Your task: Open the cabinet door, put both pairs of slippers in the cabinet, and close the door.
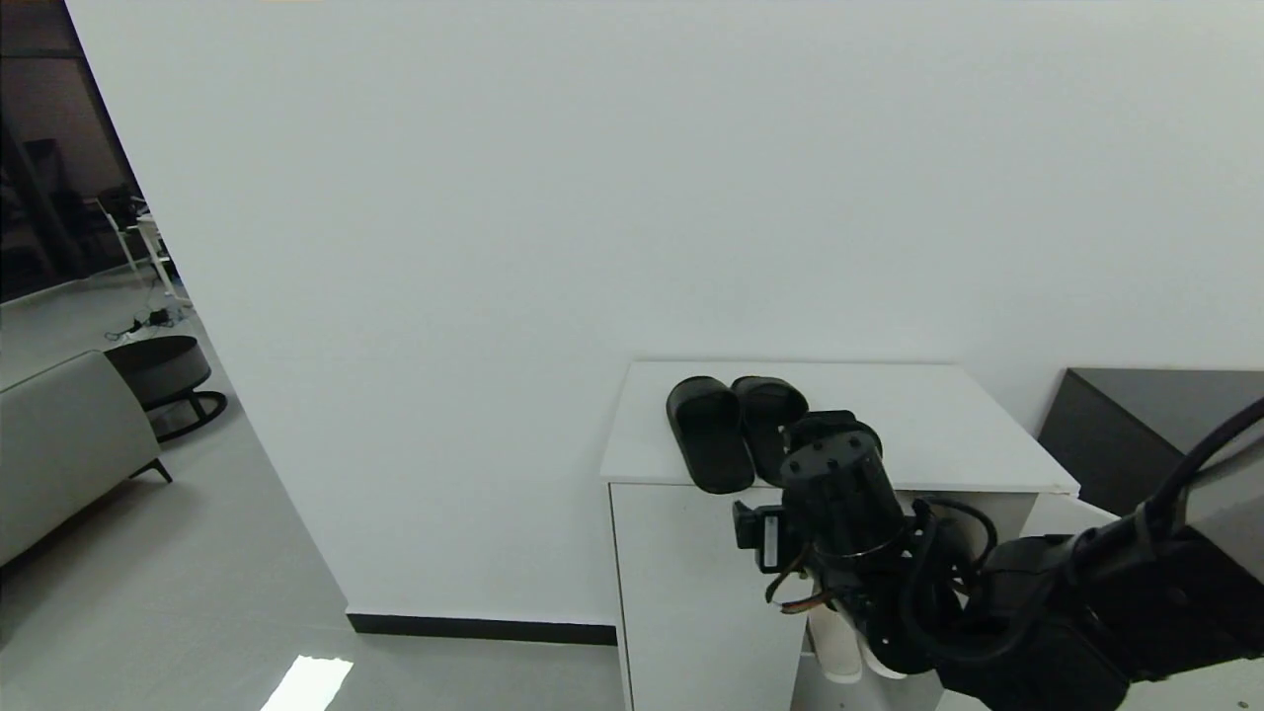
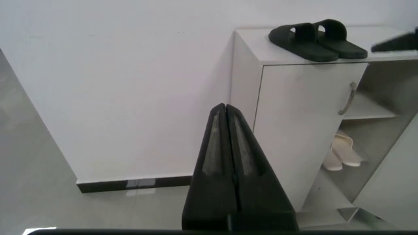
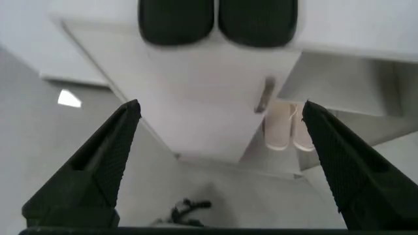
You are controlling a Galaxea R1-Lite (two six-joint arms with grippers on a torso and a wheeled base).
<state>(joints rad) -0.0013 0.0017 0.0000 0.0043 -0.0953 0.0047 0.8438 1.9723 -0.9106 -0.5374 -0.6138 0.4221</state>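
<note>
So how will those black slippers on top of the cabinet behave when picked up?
The black slippers look like moulded foam, so they are probably light and slightly bendy. Lying flat on the cabinet top, they'd likely slide, not roll.

I can read no text, label, number or sign in any of the views.
</note>
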